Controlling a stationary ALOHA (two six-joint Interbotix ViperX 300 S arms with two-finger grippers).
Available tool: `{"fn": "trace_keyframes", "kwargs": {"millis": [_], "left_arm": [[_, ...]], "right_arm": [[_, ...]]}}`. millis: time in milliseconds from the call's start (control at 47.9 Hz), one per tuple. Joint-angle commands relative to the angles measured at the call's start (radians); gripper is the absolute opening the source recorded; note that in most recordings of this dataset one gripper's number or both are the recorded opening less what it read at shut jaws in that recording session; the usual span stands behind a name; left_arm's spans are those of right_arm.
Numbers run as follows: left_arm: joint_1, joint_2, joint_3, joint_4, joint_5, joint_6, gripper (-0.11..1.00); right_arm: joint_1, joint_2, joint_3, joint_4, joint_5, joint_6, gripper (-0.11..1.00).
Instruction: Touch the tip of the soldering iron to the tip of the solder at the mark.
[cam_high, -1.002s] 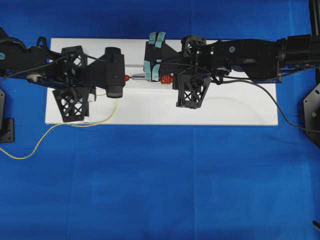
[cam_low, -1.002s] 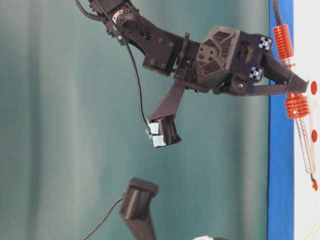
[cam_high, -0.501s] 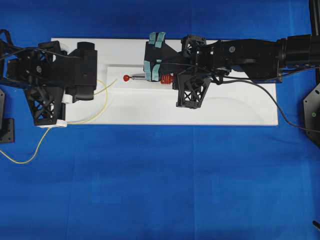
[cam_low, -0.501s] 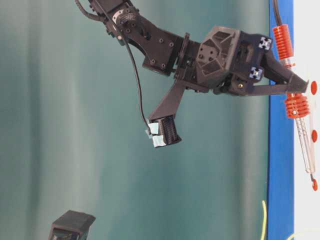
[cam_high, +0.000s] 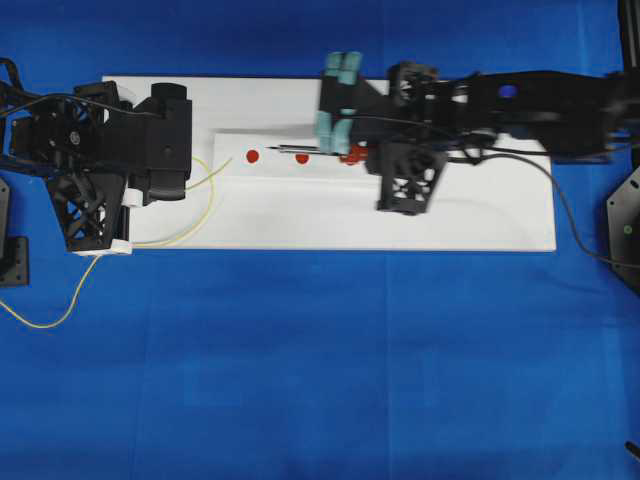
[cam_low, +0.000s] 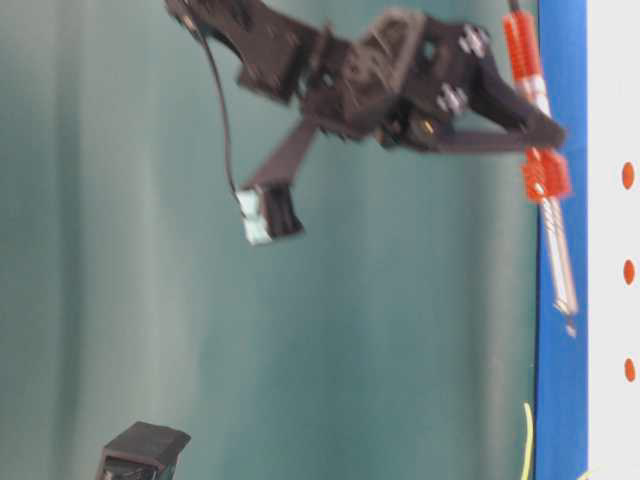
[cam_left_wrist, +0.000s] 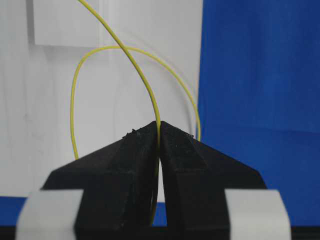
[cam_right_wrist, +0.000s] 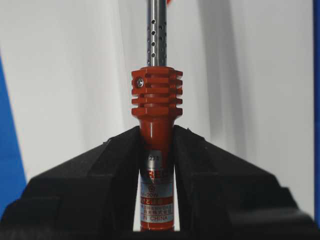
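Compared with a second ago, the left arm now sits pulled back to the left end of the white board (cam_high: 480, 225), no longer reaching over the middle, and the yellow solder (cam_high: 205, 205) lies exposed in a curve just right of it. The right arm is shifted to the right and raised: the iron's tip, which was beside the leftmost red dot (cam_high: 253, 155), now hangs over the board, and in the overhead view two red dots show where one showed before. In the table-level view the right arm is blurred and higher in the frame than it was.

Going left to right: the left gripper (cam_left_wrist: 159, 131) is clamped tight on the solder, its black jaws meeting with only the wire between them. The wire rises from the jaws, arcs up over the board and a second loop of it curves down along the board's edge next to the blue cloth (cam_high: 320, 380). A long tail of solder trails off the board's lower left corner onto the cloth.

The solder's free end lies near the leftmost red dot but apart from it.

Further right, the right gripper (cam_right_wrist: 156, 137) is closed on the soldering iron (cam_right_wrist: 156, 107), gripping the orange-red handle just below its ribbed collar. The perforated metal shaft points toward the left arm, well apart from the solder.
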Motion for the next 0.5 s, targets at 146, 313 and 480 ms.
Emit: {"fn": "trace_keyframes", "kwargs": {"millis": [146,313,480], "left_arm": [[-0.002,-0.012,-0.008,-0.002,-0.003,-0.032,0.01],[-0.002,-0.003,-0.015,-0.002,-0.012,-0.037,0.01],[0.0,0.035,-0.051,-0.002,-0.026,-0.032,0.01]], "right_arm": [[-0.002,-0.156,0.104,-0.002,0.014,0.012,0.06],[0.0,-0.167,0.118,-0.002,0.014,0.014,0.06],[0.0,-0.169,0.12,-0.008,0.009,0.014,0.06]]}}
